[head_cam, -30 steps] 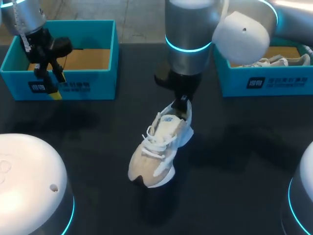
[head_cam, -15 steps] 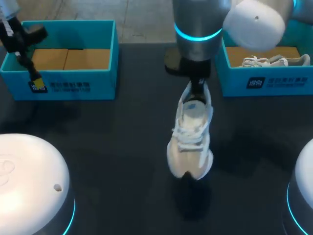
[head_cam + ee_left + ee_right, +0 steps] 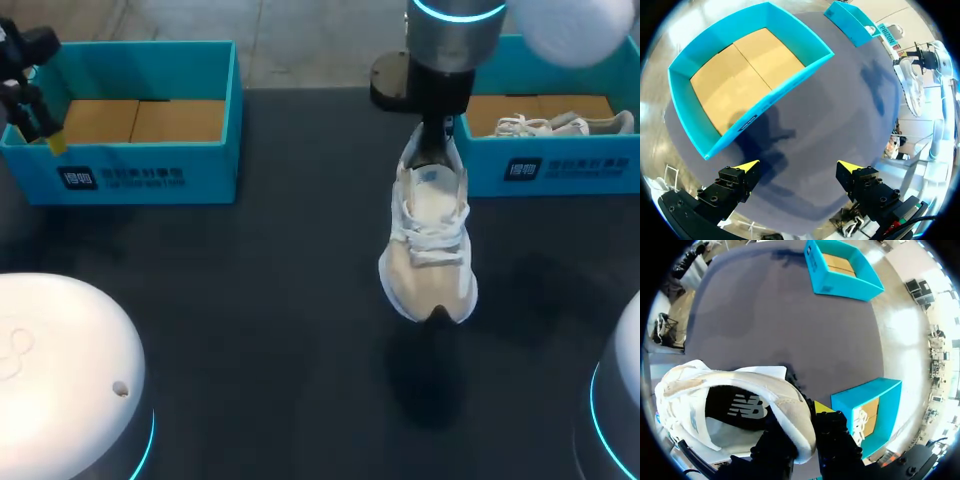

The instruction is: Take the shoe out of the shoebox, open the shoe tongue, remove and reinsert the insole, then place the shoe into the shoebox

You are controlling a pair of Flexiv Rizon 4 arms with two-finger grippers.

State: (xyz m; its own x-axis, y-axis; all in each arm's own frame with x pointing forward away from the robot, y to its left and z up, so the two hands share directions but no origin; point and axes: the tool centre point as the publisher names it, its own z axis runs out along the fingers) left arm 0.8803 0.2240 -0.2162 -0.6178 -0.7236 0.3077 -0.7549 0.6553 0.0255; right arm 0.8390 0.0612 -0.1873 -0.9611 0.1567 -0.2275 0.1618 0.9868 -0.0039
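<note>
A white and beige shoe point(image 3: 430, 245) hangs above the dark table, toe pointing toward the front edge. My right gripper point(image 3: 432, 135) is shut on its heel collar. In the right wrist view one finger sits inside the shoe point(image 3: 735, 405) and one outside, at my right gripper point(image 3: 805, 415). The blue shoebox point(image 3: 560, 160) at the back right, holding a second shoe point(image 3: 560, 125), is just right of the held heel. My left gripper point(image 3: 35, 110) is at the far left edge by the other blue shoebox point(image 3: 130, 165). It stands open and empty as the left gripper point(image 3: 797, 166).
The left shoebox point(image 3: 750, 65) shows only its bare cardboard floor. The white domes of my arm bases point(image 3: 60, 370) stand at the front left and front right corners. Dark tabletop point(image 3: 260, 300) spreads between the boxes and the front.
My right arm has carried the shoe rightward and back toward the right shoebox, turning its toe to the front. My left arm has drawn away to the far left.
</note>
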